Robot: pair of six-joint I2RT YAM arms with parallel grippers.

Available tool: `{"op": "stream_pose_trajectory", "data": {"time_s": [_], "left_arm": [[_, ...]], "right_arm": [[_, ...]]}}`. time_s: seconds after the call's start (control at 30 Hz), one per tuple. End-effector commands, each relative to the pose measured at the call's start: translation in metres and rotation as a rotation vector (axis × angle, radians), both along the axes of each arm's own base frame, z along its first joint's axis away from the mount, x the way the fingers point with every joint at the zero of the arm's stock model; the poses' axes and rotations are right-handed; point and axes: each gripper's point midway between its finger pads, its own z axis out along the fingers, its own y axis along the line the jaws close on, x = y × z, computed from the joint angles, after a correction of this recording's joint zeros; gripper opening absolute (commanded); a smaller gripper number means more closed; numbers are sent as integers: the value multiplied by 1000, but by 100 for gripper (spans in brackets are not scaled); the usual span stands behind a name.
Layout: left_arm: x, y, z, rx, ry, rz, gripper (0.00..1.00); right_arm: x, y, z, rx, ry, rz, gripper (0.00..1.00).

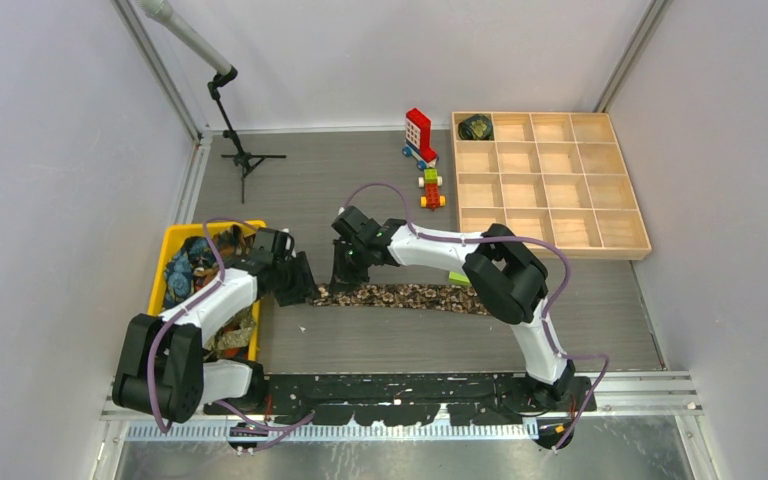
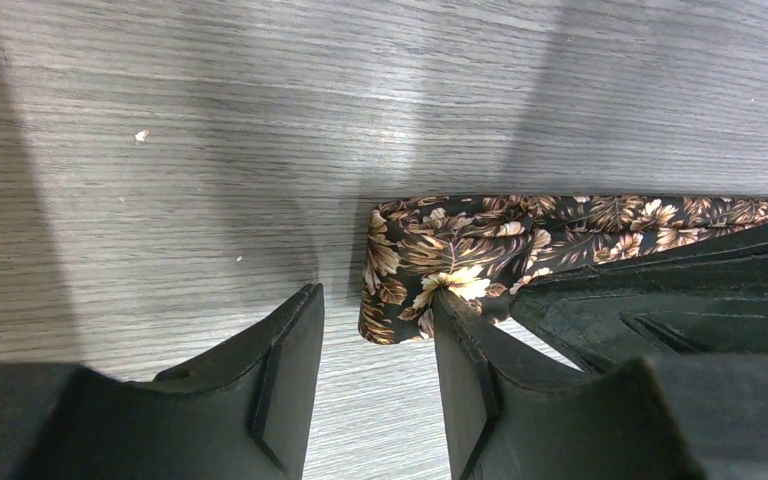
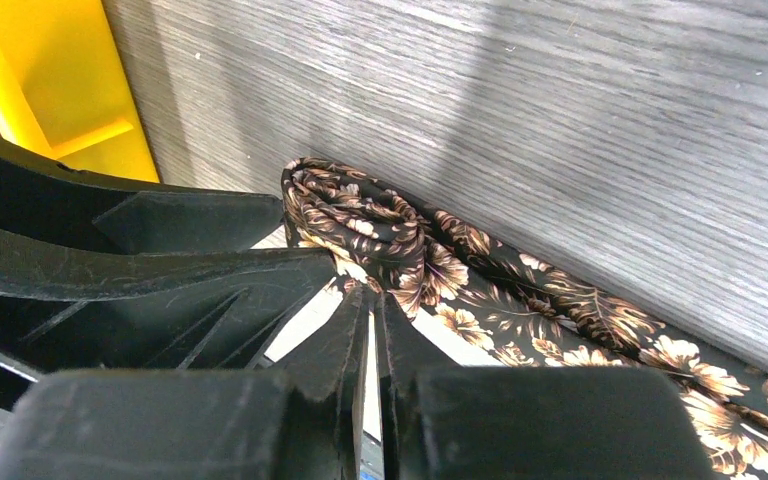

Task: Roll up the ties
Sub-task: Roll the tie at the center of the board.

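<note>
Now: judging by how things lie, the roll is barely begun, with one short fold at the tie's end and the rest lying flat.
Floral tie (image 1: 400, 297): a brown-and-tan leaf print on black. It is stretched along the worktop (image 1: 360, 340) in the centre of the top view, its folded end toward the left of the frame.
Left hand (image 2: 375, 293): about half open, with nothing between the fingers. One fingertip rests on the folded end; the other stands over bare worktop just beside it.
Right hand (image 3: 368, 295): fingers drawn almost together, tips against the fold. I cannot tell whether they pinch any cloth.
Handling: probably light, soft and slick, so a loose turn may well spring open or skew.
Where to hold: at the folded end and across its full width, so both edges turn together. The flat length needs no grip.
Risk: the fold may slip out from under a single fingertip.
Other ties: a heap in the yellow bin (image 1: 182, 230) at the left, and one rolled bundle (image 1: 476, 127) in the upper-left compartment of the wooden tray (image 1: 560, 253).
</note>
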Motion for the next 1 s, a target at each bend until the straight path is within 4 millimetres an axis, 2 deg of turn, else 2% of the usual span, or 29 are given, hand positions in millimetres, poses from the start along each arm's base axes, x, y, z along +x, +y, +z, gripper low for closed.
{"op": "stream_pose_trajectory", "data": {"time_s": [0.0,0.07,0.2,0.3,0.63,0.97], "left_arm": [[8,-2,9,-10,-63,-25,47],[9,-2,11,-12,-75,-26,49],[9,-3,15,-19,-98,-31,59],[9,-5,16,-29,-106,-39,63],[12,-12,23,-80,-143,-46,63],[15,-27,17,-158,-121,-76,59]], "right_arm": [[5,-1,2,2,-23,4,12],[4,-2,0,-2,-18,4,12],[3,-4,-3,-7,-12,3,12],[1,-6,-5,-11,-9,-1,12],[-1,-7,-11,-5,5,-8,12],[2,2,-7,16,7,-6,12]]}}
